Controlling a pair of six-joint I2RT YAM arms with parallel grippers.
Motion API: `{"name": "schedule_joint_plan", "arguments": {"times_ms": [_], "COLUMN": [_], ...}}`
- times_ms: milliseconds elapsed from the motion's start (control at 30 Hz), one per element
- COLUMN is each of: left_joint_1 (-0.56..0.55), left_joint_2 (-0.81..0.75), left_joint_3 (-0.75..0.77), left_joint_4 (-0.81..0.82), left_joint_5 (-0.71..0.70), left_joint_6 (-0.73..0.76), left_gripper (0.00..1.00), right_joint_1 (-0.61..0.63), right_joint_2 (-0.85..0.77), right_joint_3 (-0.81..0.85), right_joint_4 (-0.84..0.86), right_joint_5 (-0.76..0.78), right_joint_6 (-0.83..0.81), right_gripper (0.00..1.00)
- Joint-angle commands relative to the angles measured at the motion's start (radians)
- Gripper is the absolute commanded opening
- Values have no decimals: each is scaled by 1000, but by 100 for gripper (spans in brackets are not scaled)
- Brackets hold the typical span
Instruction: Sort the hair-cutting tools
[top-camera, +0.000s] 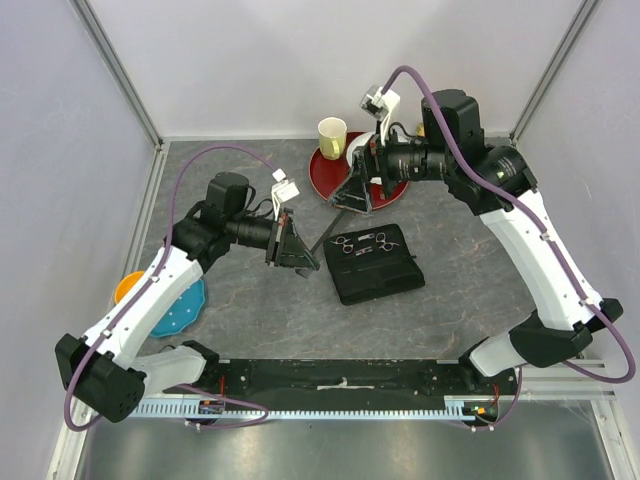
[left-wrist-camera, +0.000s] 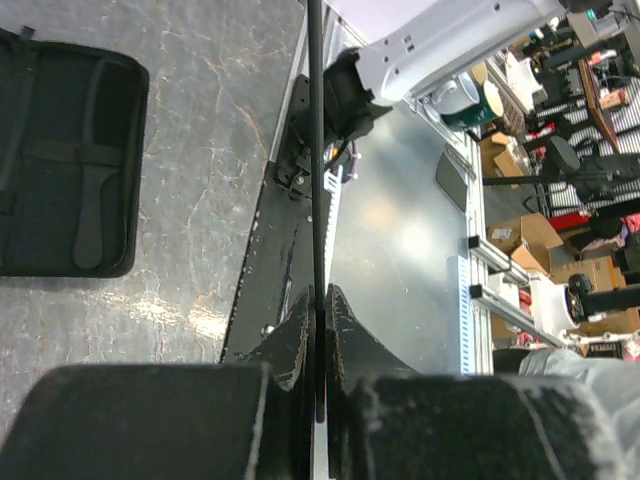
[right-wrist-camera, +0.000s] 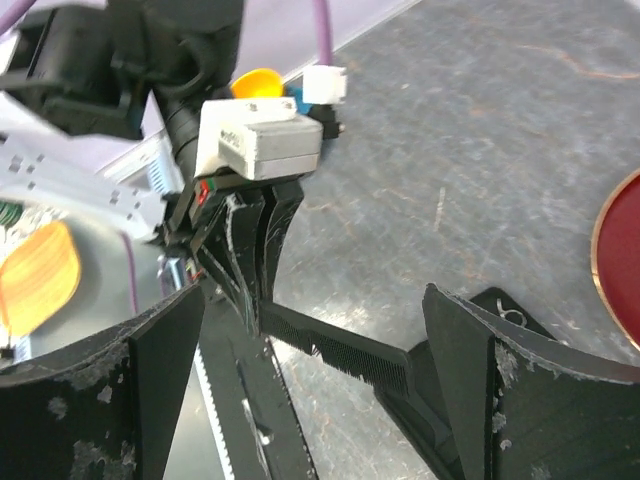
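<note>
Left gripper (top-camera: 298, 247): fingers (left-wrist-camera: 300, 335) pressed together on the long flat black comb (left-wrist-camera: 317, 150), pinched near one end. In the left wrist view the comb shows edge-on as a thin dark line that runs straight out from between the fingertips. In the right wrist view its toothed edge (right-wrist-camera: 345, 352) faces down, and its free end reaches toward a corner of the black rectangular case (top-camera: 378, 268); I cannot tell if it touches there. The case lies open on the grey stone-patterned table (top-camera: 250, 320), just right of the left gripper. Two slim silver metal scissors (top-camera: 347, 245) (top-camera: 385, 240) lie side by side on the case's far half, apart from both grippers. The thicker black comb-like tool (left-wrist-camera: 90, 190) sits inside the case under a strap, also clear of the fingers. Right gripper (top-camera: 355, 192): fingers (right-wrist-camera: 520, 400) spread wide, nothing between them. It hangs over the near rim of the round dark red plate (top-camera: 325, 178), beyond the case's far edge. Its wrist camera looks down past both fingers onto the comb and the left gripper that holds it. The comb lies in the gap between the right fingers as seen from there, but touches neither.
</note>
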Motion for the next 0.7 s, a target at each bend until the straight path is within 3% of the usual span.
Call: {"name": "schedule_joint_plan", "arguments": {"times_ms": [0, 433, 667], "left_joint_1": [-3, -2, -3], "left_joint_2": [-34, -37, -46], "left_joint_3": [63, 101, 98], "left_joint_4": [-182, -248, -259], "left_joint_5": [123, 102, 111], "left_joint_6": [194, 226, 229], "left_gripper": [2, 2, 2], "right_joint_1": [0, 0, 0], "right_joint_2": [-11, -18, -24], "right_joint_3": [-49, -199, -232], "right_joint_4": [-18, -56, -52], "right_joint_5": [-238, -275, -291], "right_joint_6": [-88, -107, -128], "right_gripper": [98, 74, 51]}}
